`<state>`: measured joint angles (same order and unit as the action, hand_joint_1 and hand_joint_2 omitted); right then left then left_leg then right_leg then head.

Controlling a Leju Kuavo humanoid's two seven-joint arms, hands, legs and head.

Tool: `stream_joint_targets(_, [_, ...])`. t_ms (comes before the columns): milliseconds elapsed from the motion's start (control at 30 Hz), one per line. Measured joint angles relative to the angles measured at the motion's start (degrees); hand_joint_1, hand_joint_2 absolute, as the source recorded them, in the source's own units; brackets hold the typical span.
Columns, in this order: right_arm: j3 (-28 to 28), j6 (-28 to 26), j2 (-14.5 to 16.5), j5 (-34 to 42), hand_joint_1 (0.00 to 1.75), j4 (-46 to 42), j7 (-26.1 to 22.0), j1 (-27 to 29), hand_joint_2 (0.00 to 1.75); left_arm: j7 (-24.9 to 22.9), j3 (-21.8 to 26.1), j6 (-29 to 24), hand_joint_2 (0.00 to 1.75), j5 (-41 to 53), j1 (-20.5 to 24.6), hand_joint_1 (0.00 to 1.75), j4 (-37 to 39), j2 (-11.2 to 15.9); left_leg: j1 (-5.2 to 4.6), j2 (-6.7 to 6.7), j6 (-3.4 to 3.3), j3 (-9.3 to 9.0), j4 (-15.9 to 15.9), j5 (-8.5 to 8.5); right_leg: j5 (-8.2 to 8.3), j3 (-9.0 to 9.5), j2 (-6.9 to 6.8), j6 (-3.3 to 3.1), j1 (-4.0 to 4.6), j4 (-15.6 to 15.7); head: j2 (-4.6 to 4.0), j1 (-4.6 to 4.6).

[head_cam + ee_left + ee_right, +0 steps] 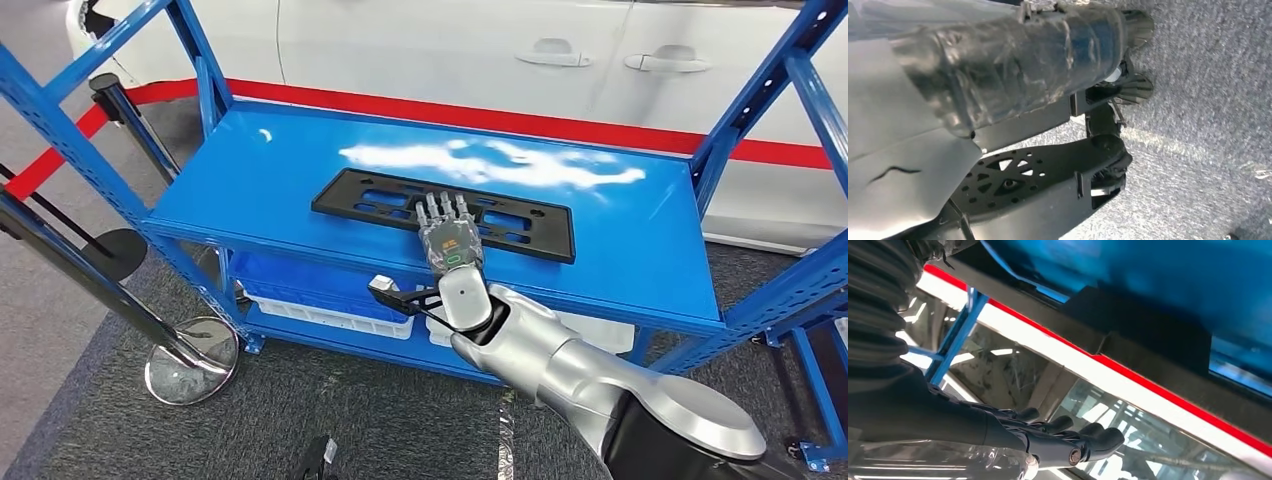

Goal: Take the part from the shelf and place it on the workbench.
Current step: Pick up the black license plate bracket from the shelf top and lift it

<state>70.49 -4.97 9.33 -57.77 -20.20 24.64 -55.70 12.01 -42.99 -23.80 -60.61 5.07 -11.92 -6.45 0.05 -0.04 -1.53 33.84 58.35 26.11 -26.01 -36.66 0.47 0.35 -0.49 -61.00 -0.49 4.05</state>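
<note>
nearest the camera, the silver right arm [600,385] reaches up and forward from below, ending in the right hand [452,232], which lies flat, palm down, on the black part [520,228]. its fingers [445,207] are stretched out side by side over the near middle of the part, pressing on it, not wrapped around it; nothing is clamped yet. this looks like the start of a grasp, or a slide toward the front edge, since a thin flat plate is hard to lift straight off a surface. the part lies lengthwise on the top of the blue shelf [250,180], close to the front edge and within reach. white bins [330,312] sit on the level below. beyond the shelf runs a red stripe [560,125] along a white car [450,45]. whether the left hand is apart or closed, i cannot tell.
</note>
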Motion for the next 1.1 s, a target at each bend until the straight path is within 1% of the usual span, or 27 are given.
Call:
stream_joint_targets(33, [0.0,0.3,-0.3,0.0,0.0,0.1,0.2,0.0,1.75,0.0,0.0,0.0,0.0,0.0,0.1,0.0,0.0,0.0,0.13,0.06,-0.36,-0.07,-0.3,-0.27,-1.29,-0.86,-0.03,0.21,0.0,-1.9,0.0,-0.08])
stream_joint_targets(100, [0.0,0.8,-1.1,0.0,0.0,0.2,0.7,0.1,1.75,-0.1,0.0,0.0,0.0,-0.2,0.1,0.0,0.0,0.0,0.06,0.12,-0.71,0.04,-0.4,-0.47,-4.7,-3.75,-0.08,0.48,-0.03,-8.5,0.0,-0.2])
stream_joint_targets(133, [0.0,0.9,-1.4,0.0,0.0,0.3,1.0,0.3,1.75,-0.1,0.0,-0.1,0.0,-0.3,0.1,0.0,0.0,0.0,0.04,0.13,-0.8,0.15,-0.3,-0.5,-5.88,-5.19,-0.09,0.59,-0.06,-11.8,0.01,-0.23])
stream_joint_targets(167, [0.0,0.9,-1.8,0.0,0.0,0.4,1.3,0.4,1.75,-0.2,0.0,-0.1,0.0,-0.4,0.1,0.0,0.0,0.0,0.01,0.13,-0.83,0.27,-0.2,-0.51,-6.13,-5.97,-0.1,0.68,-0.11,-13.6,0.01,-0.23])
stream_joint_targets(200, [0.0,0.9,-2.2,-0.1,0.0,0.5,1.6,0.5,1.75,-0.2,0.0,-0.2,0.0,-0.5,0.0,0.0,0.0,0.0,0.01,0.12,-0.83,0.38,-0.1,-0.51,-5.42,-5.79,-0.12,0.75,-0.18,-13.4,0.01,-0.24])
stream_joint_targets(233, [0.0,0.9,-2.5,-0.1,0.0,0.6,1.8,0.5,1.75,-0.1,0.0,-0.2,0.0,-0.6,0.0,0.0,0.0,0.0,0.03,0.1,-0.77,0.48,0.2,-0.45,-3.88,-4.59,-0.16,0.8,-0.28,-11.1,0.01,-0.25])
stream_joint_targets(267, [0.0,0.8,-2.7,-0.2,0.0,0.6,2.0,0.4,1.75,0.0,0.0,-0.2,0.0,-0.6,0.1,0.0,0.0,0.0,0.05,0.09,-0.64,0.58,0.5,-0.33,-2.17,-2.75,-0.19,0.82,-0.41,-7.5,0.0,-0.25])
stream_joint_targets(300, [0.0,0.8,-2.9,-0.2,0.0,0.6,2.2,0.3,1.75,0.3,0.0,-0.4,0.0,-0.6,0.1,0.0,0.1,0.0,-0.07,0.09,-0.42,0.81,0.9,-0.15,-1.08,-0.94,-0.21,0.82,-0.46,-4.1,0.0,-0.25])
stream_joint_targets(333, [0.0,0.8,-3.1,-0.3,0.0,0.6,2.4,0.1,1.75,0.8,0.0,-0.7,0.0,-0.7,0.1,0.0,0.1,0.0,-0.17,0.08,-0.18,1.07,1.2,-0.03,-0.42,0.29,-0.2,0.69,-0.46,-1.7,0.0,-0.21])
stream_joint_targets(367, [0.0,0.8,-3.3,-0.3,0.0,0.6,2.5,0.1,1.75,1.6,0.0,-1.2,0.0,-0.8,0.1,0.0,0.1,0.1,-0.28,0.07,0.09,1.32,1.5,0.01,-0.29,0.85,-0.17,0.51,-0.39,-0.4,0.0,-0.18])
stream_joint_targets(467, [0.0,0.8,-3.9,-0.2,0.0,0.7,2.5,0.2,1.75,3.5,0.0,-2.8,0.0,-1.0,0.1,0.0,0.1,0.1,-0.3,0.04,0.78,1.78,1.7,-0.02,-0.04,0.68,-0.11,-0.39,-0.25,0.0,0.01,-0.17])
stream_joint_targets(500, [0.0,0.7,-4.0,-0.2,0.0,0.7,2.5,0.2,1.75,3.8,0.0,-3.0,0.0,-1.1,0.1,0.0,0.1,0.2,-0.23,0.04,1.04,2.13,2.5,0.6,0.13,0.68,-0.11,-0.7,-0.33,0.2,0.01,-0.1])
stream_joint_targets(533, [0.0,0.7,-4.1,-0.2,0.0,0.7,2.5,0.2,1.75,3.9,0.0,-3.2,0.0,-1.1,0.1,0.0,0.1,0.2,-0.15,0.03,1.31,2.89,4.2,1.82,0.29,0.68,-0.12,-1.0,-0.43,0.3,0.01,0.02])
stream_joint_targets(567, [0.0,0.7,-4.2,-0.2,0.0,0.7,2.5,0.2,1.75,4.0,0.0,-3.2,0.0,-1.1,0.1,0.0,0.1,0.2,-0.06,0.03,1.59,4.1,7.0,3.51,0.39,0.66,-0.12,-1.22,-0.46,0.4,0.01,0.12])
stream_joint_targets(600, [0.0,0.7,-4.2,-0.2,0.0,0.7,2.6,0.2,1.75,4.1,0.0,-3.3,0.0,-1.1,0.1,0.0,0.1,0.2,0.0,0.03,1.82,5.63,10.6,5.33,0.46,0.61,-0.13,-1.36,-0.42,0.4,0.0,0.22])
stream_joint_targets(633, [0.0,0.7,-4.3,-0.2,0.0,0.7,2.6,0.3,1.75,4.2,0.0,-3.4,0.0,-1.1,0.1,0.0,0.1,0.2,0.05,0.03,1.97,7.13,14.1,6.68,0.49,0.55,-0.14,-1.45,-0.37,0.4,0.0,0.23])
stream_joint_targets(667, [0.0,0.8,-4.4,-0.2,0.0,0.7,2.6,0.4,1.75,4.3,0.0,-3.5,0.0,-1.1,0.1,0.0,0.1,0.3,0.06,0.03,2.03,8.05,16.2,7.19,0.51,0.51,-0.16,-1.47,-0.32,0.4,0.0,0.22])
stream_joint_targets(700, [0.0,0.8,-4.5,-0.3,0.0,0.7,2.6,0.5,1.75,4.3,0.0,-3.6,0.0,-1.2,0.1,0.0,0.1,0.3,0.06,0.03,2.0,8.09,16.6,6.74,0.52,0.5,-0.16,-1.48,-0.27,0.4,0.0,0.23])
stream_joint_targets(733, [0.0,0.8,-4.5,-0.3,0.0,0.7,2.7,0.5,1.75,4.3,0.0,-3.6,0.0,-1.2,0.1,0.0,0.1,0.3,0.06,0.03,1.9,7.27,15.1,5.53,0.52,0.52,-0.15,-1.48,-0.24,0.4,0.01,0.22])
stream_joint_targets(767, [0.0,0.8,-4.6,-0.3,0.0,0.7,2.7,0.5,1.75,4.3,0.0,-3.6,0.0,-1.2,0.1,0.0,0.1,0.3,0.06,0.03,1.75,5.95,12.7,4.03,0.52,0.56,-0.13,-1.48,-0.23,0.3,0.0,0.24])
stream_joint_targets(800, [0.0,0.8,-4.6,-0.3,0.0,0.7,2.7,0.5,1.75,4.2,0.0,-3.6,0.0,-1.2,0.1,0.0,0.1,0.3,0.05,0.03,1.56,4.24,9.4,2.38,0.52,0.62,-0.09,-1.48,-0.22,0.3,0.0,0.23])
stream_joint_targets(833, [0.0,0.8,-4.6,-0.3,0.0,0.7,2.8,0.4,1.75,4.2,0.0,-3.6,0.0,-1.2,0.1,0.0,0.1,0.3,0.01,0.02,1.34,2.67,6.5,1.43,0.54,0.64,-0.05,-1.44,-0.21,0.4,0.01,0.22])
stream_joint_targets(900, [0.0,0.7,-4.7,-0.4,0.0,0.6,2.9,0.2,1.75,3.9,0.0,-3.4,0.0,-1.2,0.2,0.0,0.1,0.4,-0.29,-0.03,0.93,0.58,2.2,0.66,0.72,0.44,0.01,-1.1,-0.11,0.4,0.01,0.2])
stream_joint_targets(967, [0.0,0.7,-4.8,-0.5,0.0,0.6,2.9,0.1,1.75,3.6,0.0,-3.2,0.0,-1.2,0.2,0.0,0.1,0.4,-0.59,-0.12,0.57,0.29,1.1,0.73,1.03,0.17,0.0,-0.51,-0.07,0.6,0.01,0.19])
stream_joint_targets(1033, [0.0,0.7,-4.9,-0.5,0.0,0.6,2.9,0.1,1.75,3.5,0.0,-3.1,0.0,-1.3,0.1,0.0,0.2,0.5,-0.32,-0.11,-0.01,0.18,0.4,0.29,0.8,-0.15,-0.06,0.05,-0.1,0.3,0.01,0.12])
stream_joint_targets(1067, [0.0,0.7,-5.0,-0.5,0.0,0.6,2.9,0.1,1.75,3.5,0.0,-3.1,0.0,-1.3,0.2,0.0,0.2,0.5,-0.18,-0.09,-0.37,0.03,0.0,0.1,0.0,-0.76,-0.09,0.28,-0.07,-0.9,0.01,0.06])
stream_joint_targets(1100, [-0.1,0.7,-5.1,-0.5,0.0,0.6,2.9,0.1,1.75,3.4,0.0,-3.1,0.0,-1.3,0.2,0.0,0.2,0.5,-0.05,-0.05,-0.68,-0.1,-0.3,-0.01,-1.31,-1.91,-0.11,0.46,-0.06,-3.3,0.01,-0.02])
